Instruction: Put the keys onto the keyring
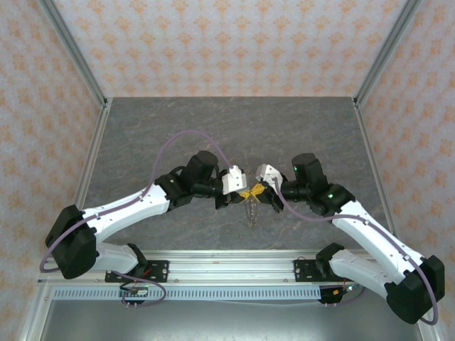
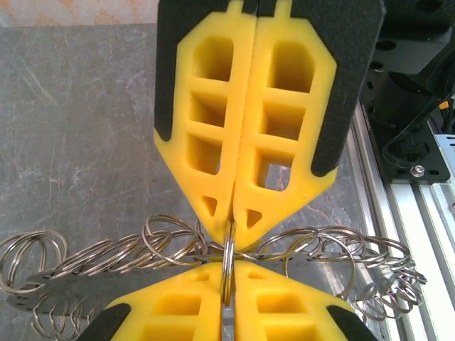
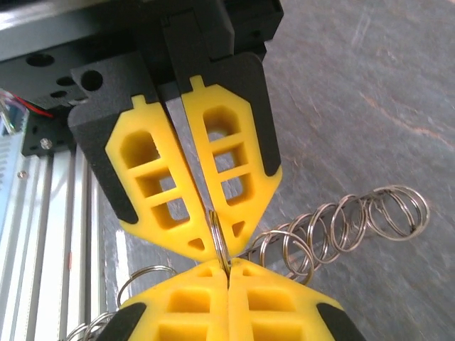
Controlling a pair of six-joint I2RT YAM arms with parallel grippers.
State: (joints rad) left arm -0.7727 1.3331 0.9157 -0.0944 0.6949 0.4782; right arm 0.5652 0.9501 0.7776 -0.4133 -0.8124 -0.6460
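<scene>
Right hand clamps one keyring (image 3: pixel 216 231), left hand slightly open around it — tip to tip. Best to pry its coils gently, without slipping.

Thin silver keyring (image 2: pixel 227 259), upright, edge-on

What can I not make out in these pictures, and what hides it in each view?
Top view: the strip of rings is too small to count its rings.
Left wrist view: the left gripper and right gripper cover the strip's middle and most of the split ring; the bottom edge cuts off the lower rings.
Right wrist view: the fingers hide the strip's middle; the bottom edge cuts off its left end.
</scene>
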